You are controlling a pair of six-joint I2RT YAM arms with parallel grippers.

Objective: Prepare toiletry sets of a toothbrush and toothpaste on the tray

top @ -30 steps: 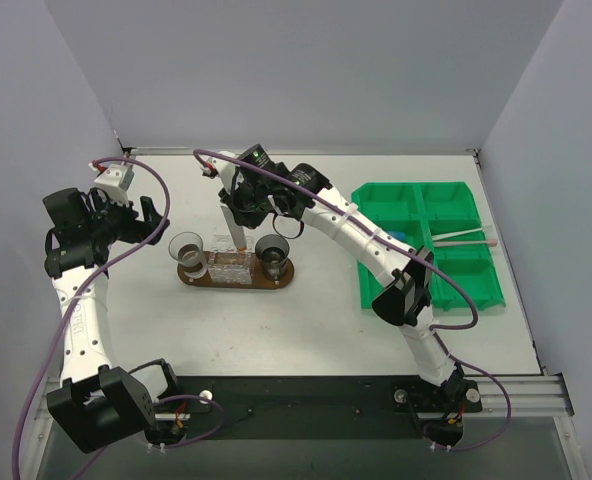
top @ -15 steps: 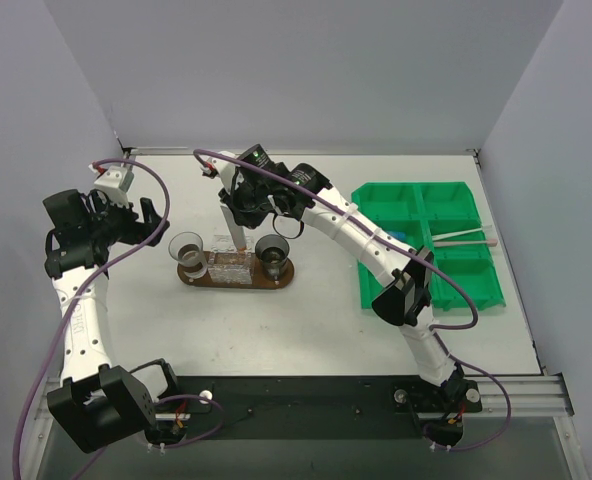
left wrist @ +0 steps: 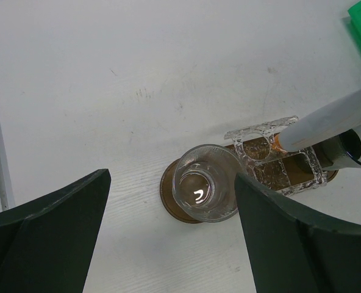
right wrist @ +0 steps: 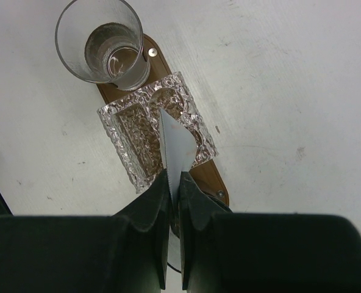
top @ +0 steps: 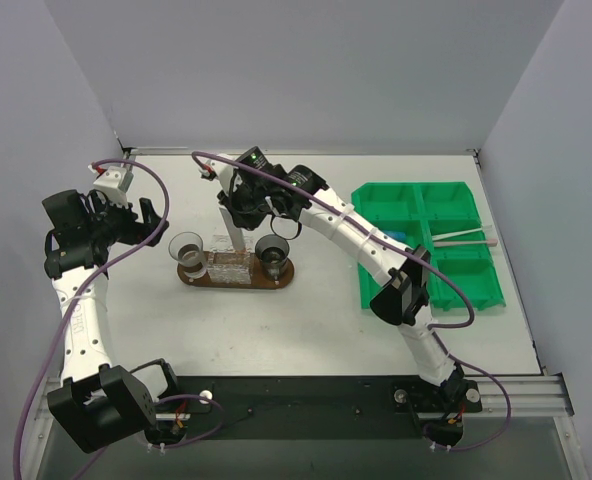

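Note:
The dark brown oval tray (top: pixel 282 281) lies left of the table's centre, and it also shows as the tray (right wrist: pixel 213 178) and the tray (left wrist: pixel 170 196). My right gripper (top: pixel 238 208) is shut on the toothpaste (top: pixel 237 234) and holds it upright. The tube's orange cap points down into a clear textured holder (top: pixel 230 266). From the right wrist, the gripper (right wrist: pixel 174 180) pinches the pale toothpaste (right wrist: pixel 177 146) above the holder (right wrist: pixel 135 134). My left gripper (top: pixel 154 220) hangs open to the left of the tray; as the gripper (left wrist: pixel 171 177) it holds nothing. A toothbrush (top: pixel 465 237) lies across the green bin.
Two clear cups (top: pixel 187 250) (top: pixel 272 251) stand on the tray's ends, one of them the cup (left wrist: pixel 205 183) just below my left fingers. A green sectioned bin (top: pixel 425 205) sits at the right. Grey walls close in the back and both sides.
My right wrist has barely moved, with the tube still in its grip. The left arm has not moved.

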